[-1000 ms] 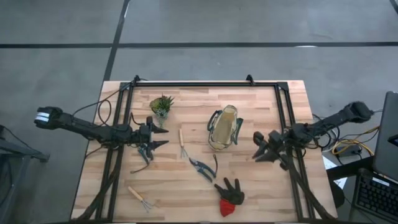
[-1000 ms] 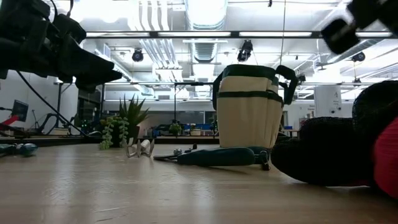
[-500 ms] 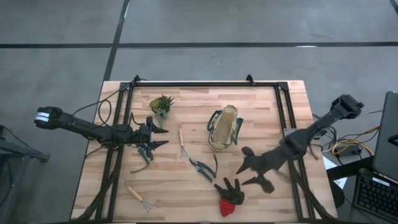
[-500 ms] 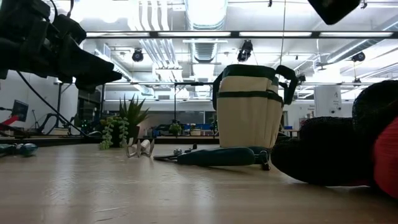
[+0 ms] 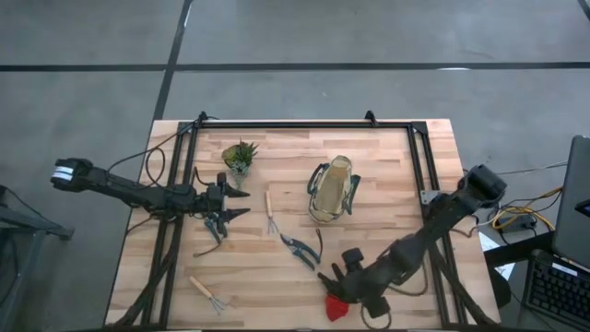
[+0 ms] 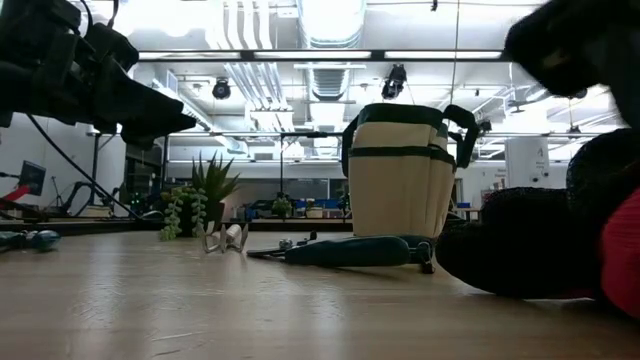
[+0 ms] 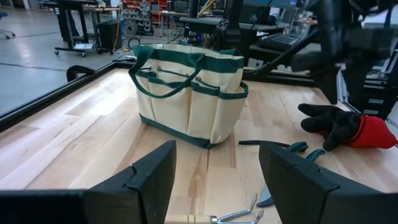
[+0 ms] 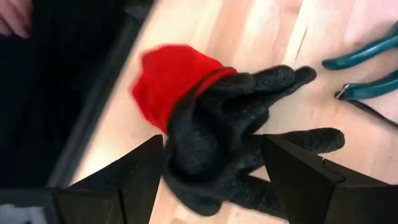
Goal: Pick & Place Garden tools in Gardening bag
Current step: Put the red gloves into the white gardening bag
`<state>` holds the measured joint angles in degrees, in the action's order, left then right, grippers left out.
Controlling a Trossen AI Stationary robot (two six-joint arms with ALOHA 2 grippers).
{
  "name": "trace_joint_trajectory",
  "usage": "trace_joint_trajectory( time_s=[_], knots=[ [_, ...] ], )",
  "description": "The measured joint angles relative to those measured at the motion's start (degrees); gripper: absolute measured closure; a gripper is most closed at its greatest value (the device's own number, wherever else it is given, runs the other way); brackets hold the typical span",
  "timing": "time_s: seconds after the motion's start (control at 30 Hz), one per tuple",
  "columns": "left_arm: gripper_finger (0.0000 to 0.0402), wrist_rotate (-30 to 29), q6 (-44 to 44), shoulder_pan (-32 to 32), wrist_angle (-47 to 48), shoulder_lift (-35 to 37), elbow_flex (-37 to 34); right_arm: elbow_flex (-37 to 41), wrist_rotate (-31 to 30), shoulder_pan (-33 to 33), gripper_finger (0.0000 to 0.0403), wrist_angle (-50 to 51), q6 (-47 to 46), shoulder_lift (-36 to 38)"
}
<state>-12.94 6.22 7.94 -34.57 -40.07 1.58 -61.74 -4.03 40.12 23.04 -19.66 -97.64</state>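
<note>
Since 1 s ago the right claw (image 5: 355,288) has been swung from the bench's right edge, beside the gardening bag (image 5: 333,189), down to the glove (image 5: 339,282) near the front edge, right of centre. Its fingers are spread wide, one either side of the glove; contact can't be told and nothing is clamped. Glove lies flat, long axis running front to back, black fingers toward the shears (image 5: 300,248) and bench middle, red cuff toward the front edge. Bag stands upright at mid-bench, opening up. One fork (image 5: 270,213) lies left of the bag, a 2nd fork (image 5: 208,292) near the front-left corner. Left claw (image 5: 232,205) is held unmoved over the left-centre, fingers apart, empty.
</note>
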Motion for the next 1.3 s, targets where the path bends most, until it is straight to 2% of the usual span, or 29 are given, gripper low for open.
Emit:
trace_joint_trajectory(
  time_s=[0.23, 0.53, 0.67, 0.8, 0.97, 1.17, 1.3],
  knots=[
    [0.0168, 0.0, 0.0, 0.0, 0.3, 0.0, 0.0, -1.8, 5.9, -1.3, 0.016, -1.9, 1.2, -4.5],
    [0.0168, 0.0, 0.0, 0.0, 0.8, 0.0, 0.0, 5.3, 10.1, -2.7, 0.0189, -16.3, 0.6, -5.0],
    [0.0168, 0.0, 0.0, 0.0, 0.8, 0.0, 0.0, 7.0, 11.7, -3.5, 0.0227, -19.0, 0.3, -5.0],
    [0.0168, 0.0, 0.0, 0.0, 0.8, 0.0, 0.0, 7.3, 13.1, -3.8, 0.0292, -19.1, 0.6, -5.0],
    [0.0168, 0.0, 0.0, 0.0, 0.8, 0.0, 0.0, 6.7, 13.1, -3.8, 0.0379, -18.6, 3.0, -4.9],
    [0.0168, 0.0, 0.0, 0.0, 0.9, 0.0, 0.0, 3.5, 12.6, -5.1, 0.0382, -12.2, 5.3, -3.0],
    [0.0168, 0.0, 0.0, 0.0, 0.9, 0.0, 0.0, -0.2, 5.4, -6.0, 0.0382, -0.8, 7.5, -0.6]
  ],
)
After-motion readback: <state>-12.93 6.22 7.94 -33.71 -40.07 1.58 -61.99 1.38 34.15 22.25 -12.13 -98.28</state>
